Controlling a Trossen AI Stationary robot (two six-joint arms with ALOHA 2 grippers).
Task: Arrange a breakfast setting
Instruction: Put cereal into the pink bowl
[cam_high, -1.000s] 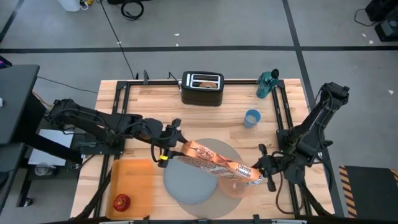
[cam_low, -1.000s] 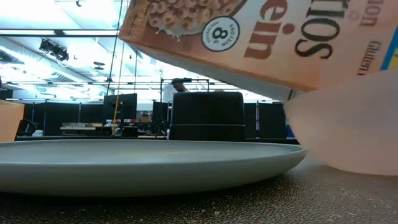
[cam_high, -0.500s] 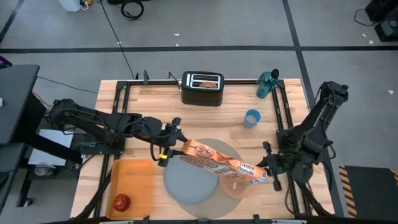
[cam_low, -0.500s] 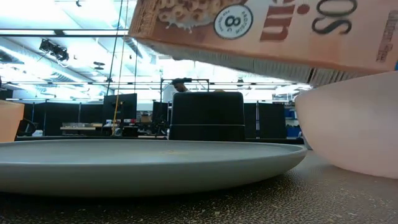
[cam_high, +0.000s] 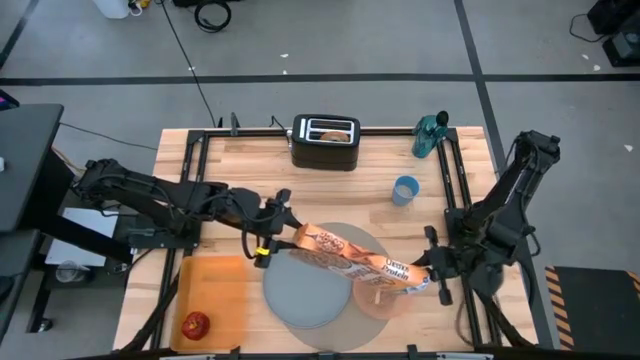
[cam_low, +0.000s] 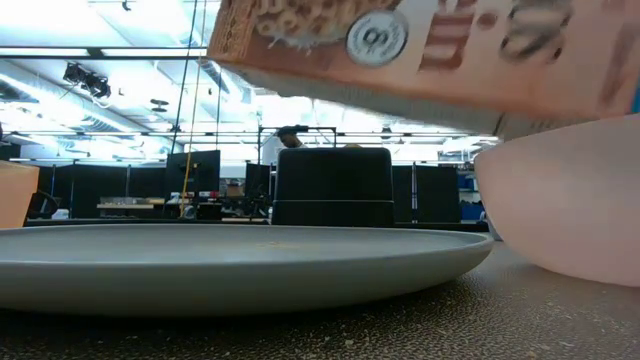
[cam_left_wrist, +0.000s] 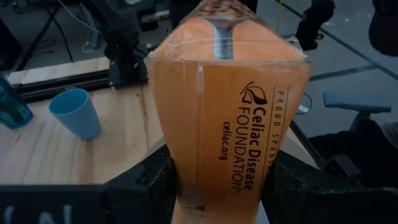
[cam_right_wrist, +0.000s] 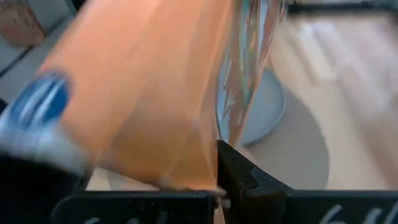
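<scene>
Since a second ago the cereal box (cam_high: 352, 260), clamped at its base by the left jaws (cam_high: 268, 240) and pinched at its top by the shut right jaws (cam_high: 432, 280), has stayed tipped over the pink bowl (cam_high: 383, 297) beside the grey plate (cam_high: 305, 295), so pouring looks close.

There was one orange cereal box (cam_high: 355, 260), one grey plate (cam_high: 305, 295), one pink bowl (cam_high: 380, 300), one red apple (cam_high: 195, 324), one orange tray (cam_high: 215, 290), one black toaster (cam_high: 325, 142), one blue cup (cam_high: 405, 190) and one teal bottle (cam_high: 430, 135).
</scene>
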